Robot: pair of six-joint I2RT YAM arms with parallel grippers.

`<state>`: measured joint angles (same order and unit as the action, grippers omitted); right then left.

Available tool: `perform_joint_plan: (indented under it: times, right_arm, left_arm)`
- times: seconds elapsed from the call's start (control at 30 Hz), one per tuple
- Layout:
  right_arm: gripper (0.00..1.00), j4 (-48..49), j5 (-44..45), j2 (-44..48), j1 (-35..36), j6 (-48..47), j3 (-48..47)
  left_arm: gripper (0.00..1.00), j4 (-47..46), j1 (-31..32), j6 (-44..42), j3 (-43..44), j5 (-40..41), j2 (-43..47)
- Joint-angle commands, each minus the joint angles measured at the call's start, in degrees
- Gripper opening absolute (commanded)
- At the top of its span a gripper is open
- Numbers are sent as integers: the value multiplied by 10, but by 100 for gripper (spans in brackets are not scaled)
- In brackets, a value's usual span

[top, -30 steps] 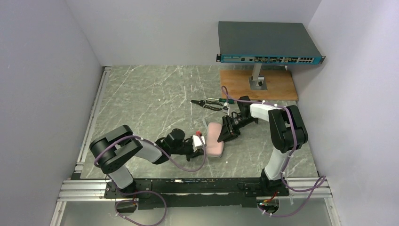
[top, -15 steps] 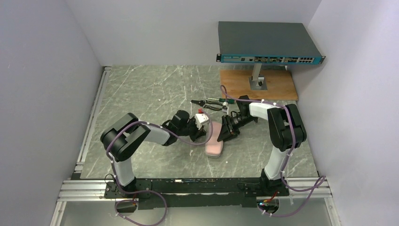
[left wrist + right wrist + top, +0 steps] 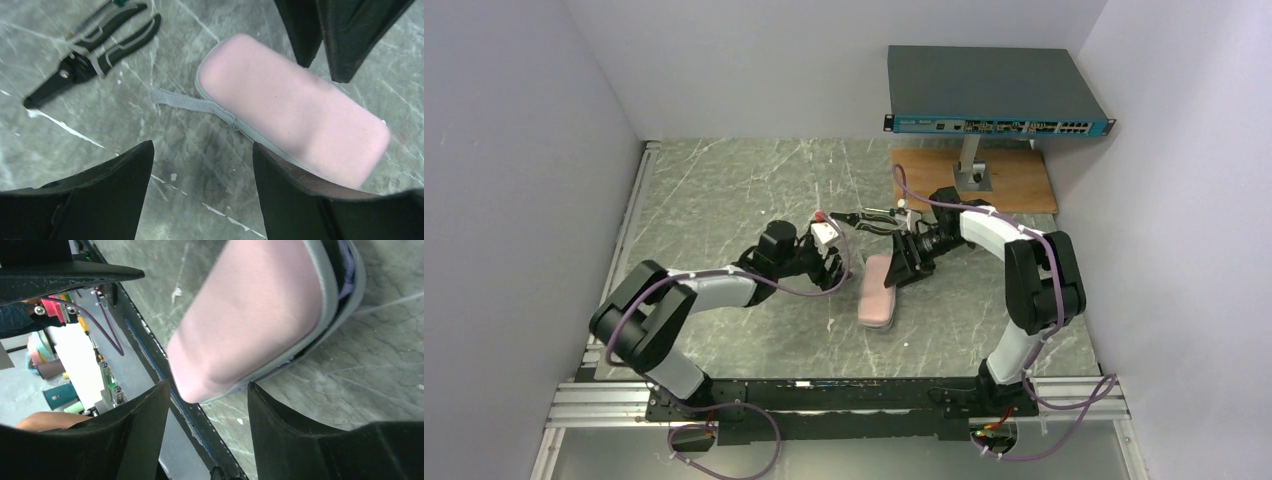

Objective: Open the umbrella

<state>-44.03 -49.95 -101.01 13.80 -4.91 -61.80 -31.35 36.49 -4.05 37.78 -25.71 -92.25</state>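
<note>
Ahead of the open left claw (image 3: 200, 147), pink umbrella (image 3: 295, 105), open right claw (image 3: 207, 385) at its end.

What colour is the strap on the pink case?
Grey; the strap on the pink case shows best in the left wrist view.

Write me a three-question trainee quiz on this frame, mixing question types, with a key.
1. True or false: the left hand is closed around the pink case.
2. Which tool lies on the table near the case? A) a spoon B) black-handled pliers C) a hammer
3. What colour is the strap at the end of the case?
Key: 1 false, it is open and empty; 2 B; 3 grey.
</note>
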Motion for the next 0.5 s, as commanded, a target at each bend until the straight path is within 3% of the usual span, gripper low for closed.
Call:
perform_joint_plan:
  times: [0.0, 0.37, 0.47]
  right_arm:
    - [60, 3, -43, 40, 0, -2, -24]
    - [58, 32, -75, 15, 15, 19, -81]
    - [53, 47, -21, 55, 5, 46, -67]
  left_arm:
    - [78, 30, -11, -37, -12, -31, 61]
    - [76, 73, -25, -81, -7, -127, 132]
    - [76, 101, 21, -141, 1, -82, 135]
